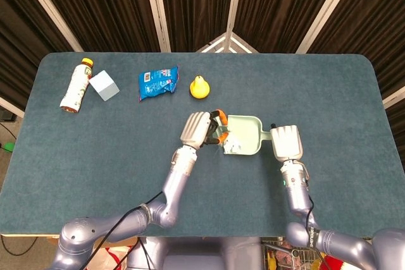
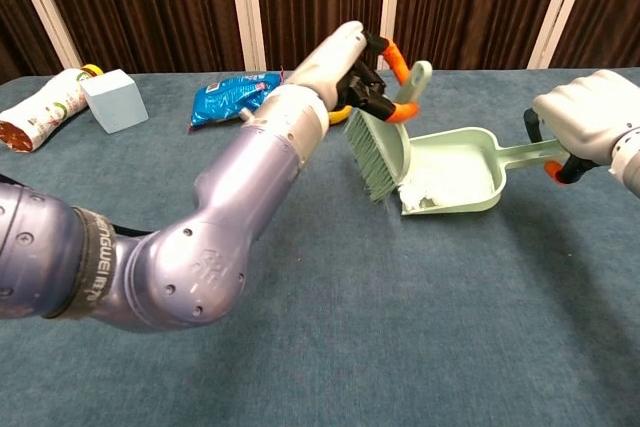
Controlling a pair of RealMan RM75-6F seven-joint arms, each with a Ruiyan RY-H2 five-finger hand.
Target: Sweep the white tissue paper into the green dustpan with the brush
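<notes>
My left hand grips the pale green brush by its handle, and the bristles stand tilted at the open mouth of the green dustpan. White tissue paper lies crumpled inside the pan at its near left corner. My right hand holds the dustpan's handle at the pan's right end. The brush hides the pan's left lip in the chest view.
A yellow pear-shaped toy sits behind the dustpan. A blue snack bag, a pale blue cube and a lying bottle are at the far left of the blue table.
</notes>
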